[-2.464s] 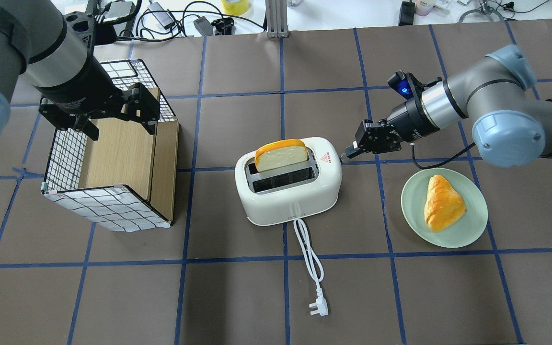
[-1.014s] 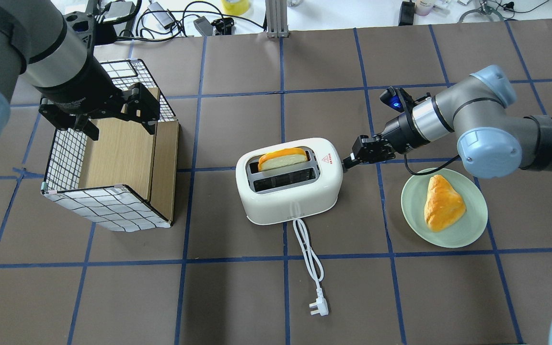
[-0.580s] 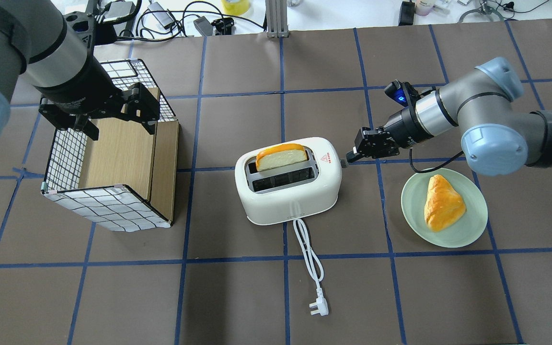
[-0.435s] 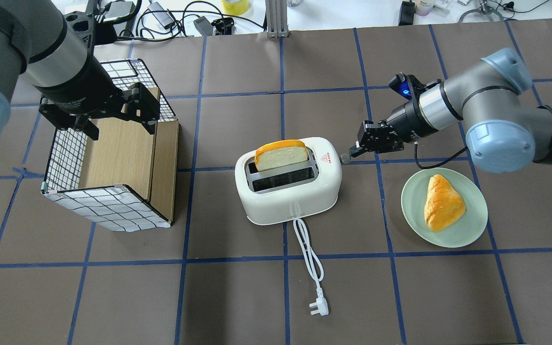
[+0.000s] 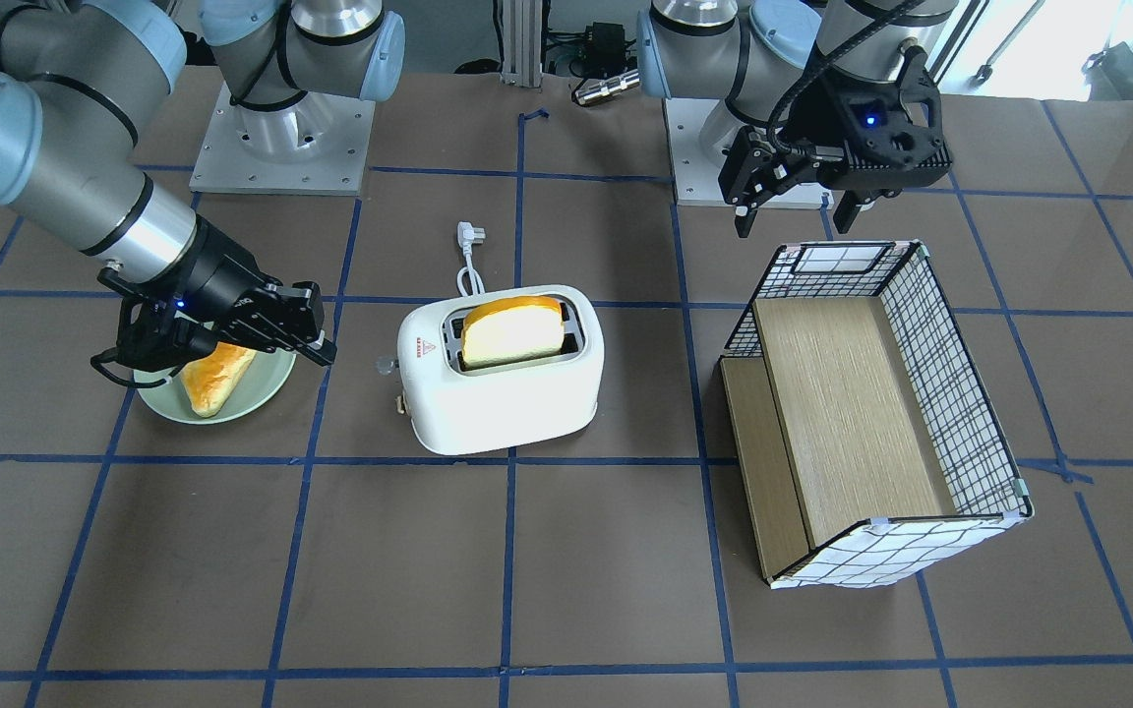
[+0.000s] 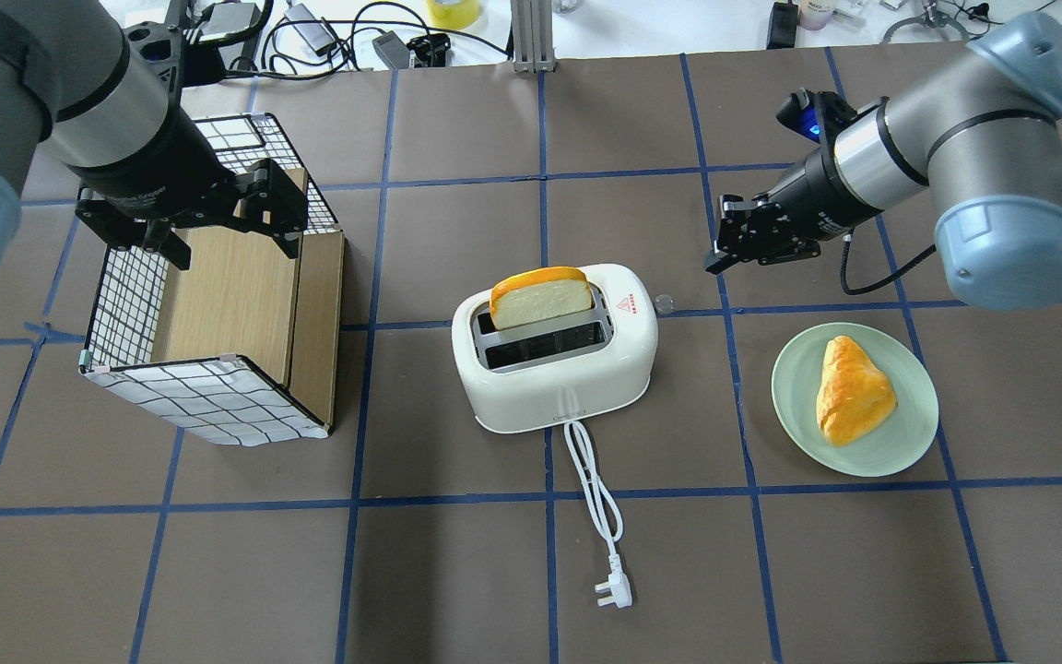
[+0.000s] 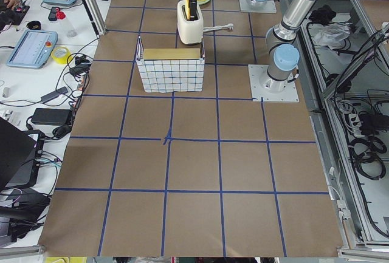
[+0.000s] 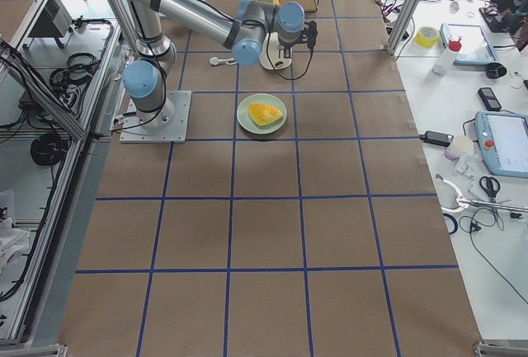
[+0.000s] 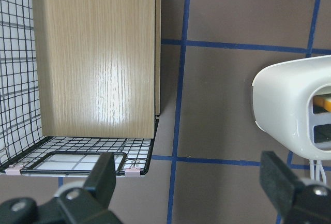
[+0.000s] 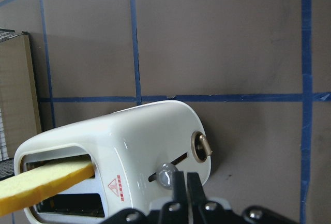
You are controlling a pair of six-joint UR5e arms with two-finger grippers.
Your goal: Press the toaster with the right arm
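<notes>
The white toaster (image 6: pixel 577 369) stands mid-table with a bread slice (image 6: pixel 540 300) raised high in its far slot. Its clear lever knob (image 6: pixel 663 302) is at the end facing my right gripper (image 6: pixel 713 263). That gripper is shut, empty, and a short way off the knob, not touching it. The right wrist view shows the shut fingertips (image 10: pixel 184 177) just beside the knob (image 10: pixel 166 175) and toaster (image 10: pixel 150 136). In the front view my right gripper (image 5: pixel 326 354) is left of the toaster (image 5: pixel 498 393). My left gripper (image 6: pixel 227 235) is open over the basket.
A checked wire-and-wood basket (image 6: pixel 218 304) lies on its side at the left. A green plate (image 6: pixel 900 443) with a pastry (image 6: pixel 852 387) sits right of the toaster, near my right arm. The white cord and plug (image 6: pixel 612 595) run toward the front edge.
One second ago my right gripper was low at the lever and the slice sat raised. Since then the slice has stayed up and the gripper has lifted and pulled away. The left arm is still.
</notes>
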